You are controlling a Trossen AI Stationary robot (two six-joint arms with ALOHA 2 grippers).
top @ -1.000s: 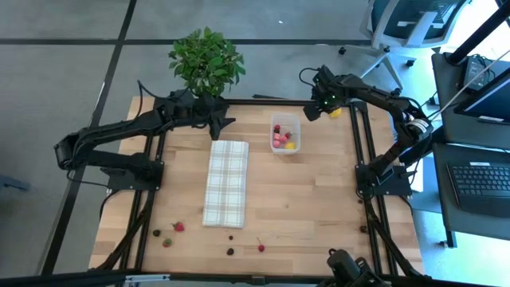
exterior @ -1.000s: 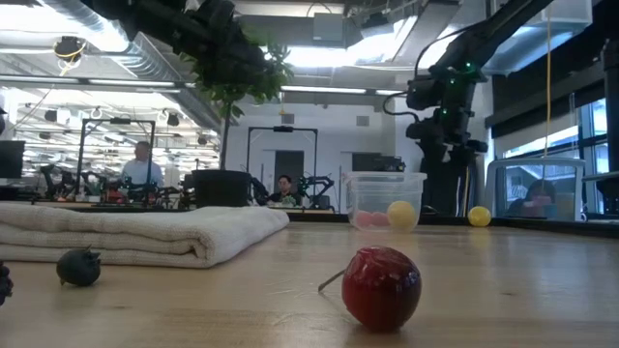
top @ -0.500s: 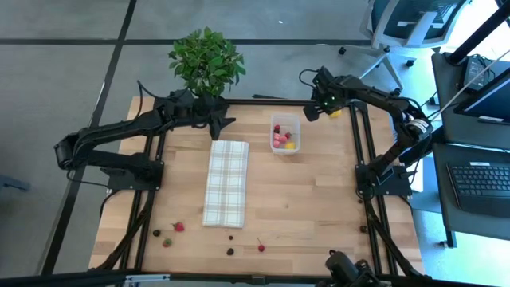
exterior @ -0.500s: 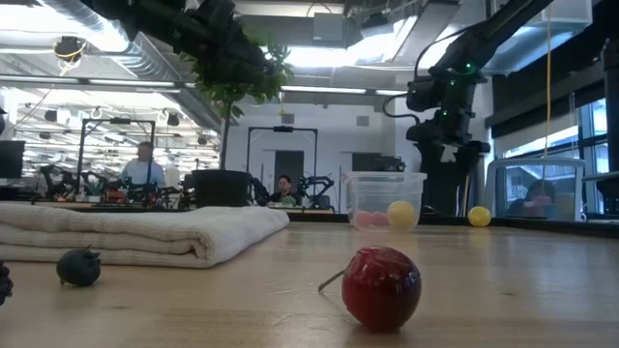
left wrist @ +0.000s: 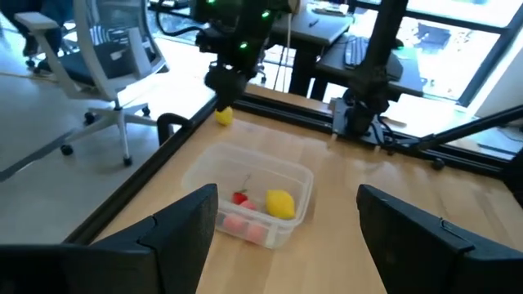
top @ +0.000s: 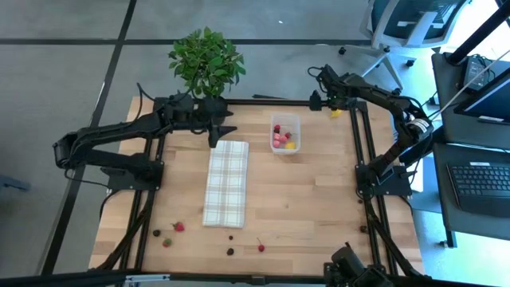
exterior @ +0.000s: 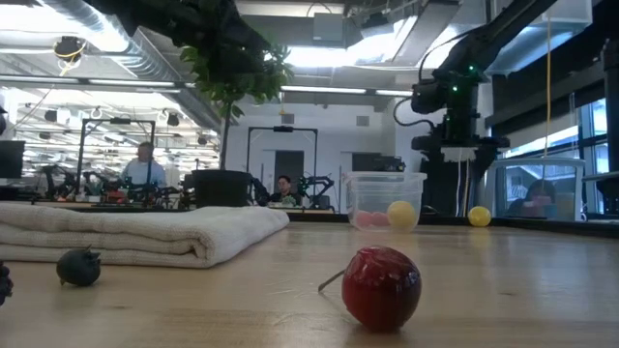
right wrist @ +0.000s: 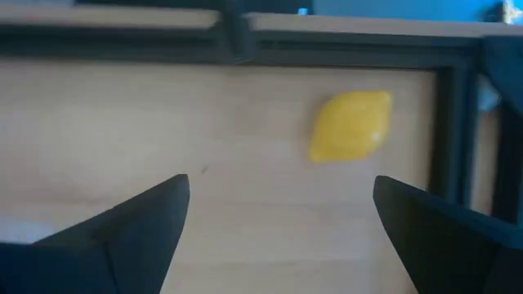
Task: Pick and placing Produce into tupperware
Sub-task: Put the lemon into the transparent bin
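The clear tupperware stands near the table's far edge and holds pink, red and dark pieces and one yellow piece. A second yellow piece lies on the table to its right, by the far right corner. My right gripper hovers open just above and beside that yellow piece, its fingers spread wide. My left gripper hangs open over the far end of the checked cloth, facing the tupperware. Several red and dark pieces lie along the near edge.
A potted plant stands at the far edge behind my left arm. In the low view a red cherry and a dark piece lie close to the near edge, beside the folded cloth. Black frame rails border the table's sides.
My right gripper has moved a little toward the table's right, nearer the loose yellow piece, staying open. My left gripper has shifted slightly toward the near edge, over the cloth's far end. No piece has moved.
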